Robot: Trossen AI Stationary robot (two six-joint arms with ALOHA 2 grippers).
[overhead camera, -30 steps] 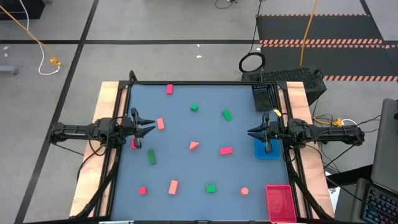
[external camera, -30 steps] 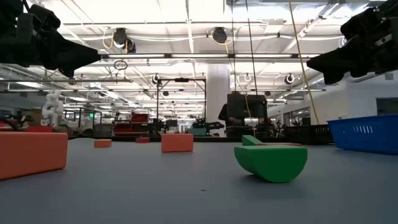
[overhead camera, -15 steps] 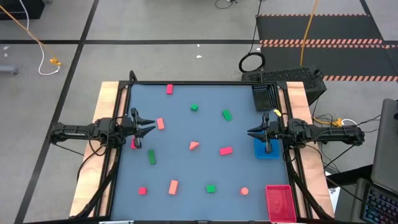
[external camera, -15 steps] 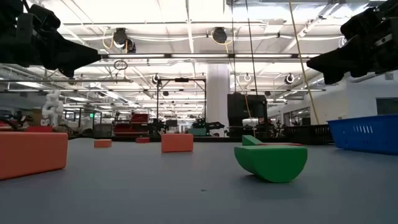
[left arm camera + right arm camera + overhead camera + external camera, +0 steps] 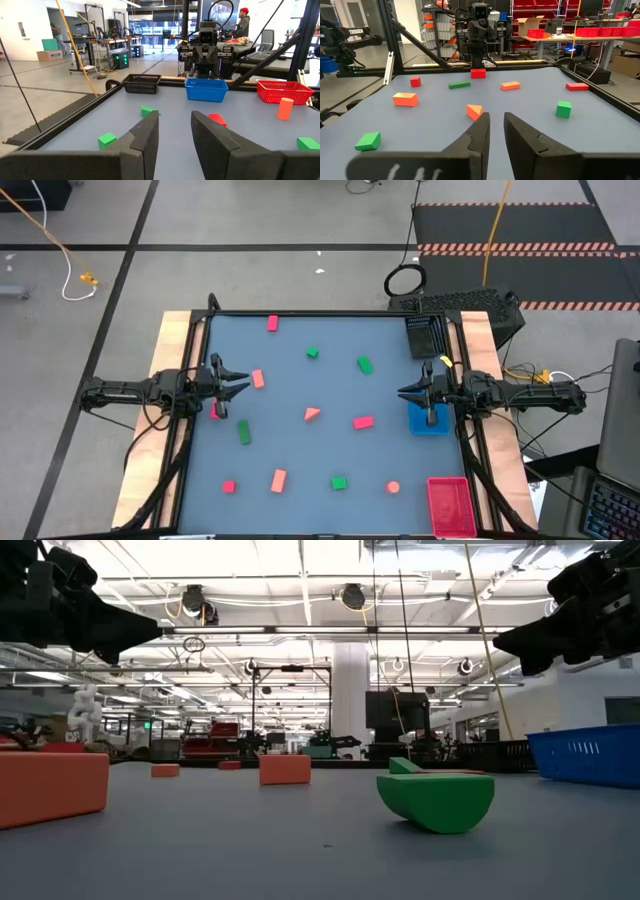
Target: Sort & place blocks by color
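About a dozen small blocks lie scattered flat on the blue-grey table: red ones [image 5: 272,324] [image 5: 363,422] [image 5: 229,487], salmon ones [image 5: 258,379] [image 5: 278,480], a salmon wedge [image 5: 312,414], a salmon round one [image 5: 393,487], and green ones [image 5: 312,353] [image 5: 365,364] [image 5: 244,432] [image 5: 339,483]. My left gripper [image 5: 243,388] [image 5: 175,120] hovers open at the table's left edge, above a red block [image 5: 216,411]. My right gripper [image 5: 403,393] [image 5: 496,120] hovers at the right edge beside the blue tray [image 5: 436,423], open by a narrow gap. Neither holds anything.
Along the right edge stand a black tray [image 5: 425,335] at the far end, the blue tray in the middle and a red tray [image 5: 448,505] at the near corner. A raised frame [image 5: 300,313] borders the table. Bare table lies between the blocks in the middle.
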